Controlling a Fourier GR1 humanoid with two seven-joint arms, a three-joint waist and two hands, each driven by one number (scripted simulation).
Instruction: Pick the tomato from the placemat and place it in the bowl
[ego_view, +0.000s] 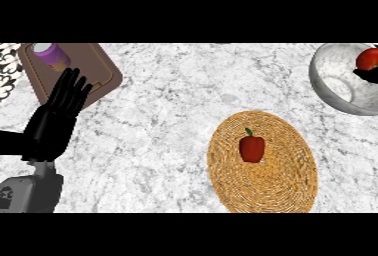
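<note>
- The counter (170, 100) is a white and grey marbled top filling the head view.
- A round woven placemat (280, 190) lies at about 4 o'clock from the middle of the view, tan and coiled.
- A red pepper (252, 147) with a small green stem lies on the placemat, a little toward its 11 o'clock side.
- A pale marbled bowl (328, 82) stands at about 2 o'clock, cut by the view's right edge and well apart from the placemat.
- The tomato (366, 59) shows as a red round shape held above the bowl, at its upper right, partly cut off by the edge.
- The right hand (368, 75) shows only as a black bit just beneath the tomato, above the bowl; I cannot tell how its fingers stand.
- The left hand (52, 125) is at 9 o'clock, flat and wide, fingers straight and pointing toward 1 o'clock, holding nothing, on its grey forearm.
- A brown tray (100, 62) lies at 10 o'clock, with the left fingertips over its lower edge.
- A purple and white container (50, 54) sits on the tray near its top left corner.
</note>
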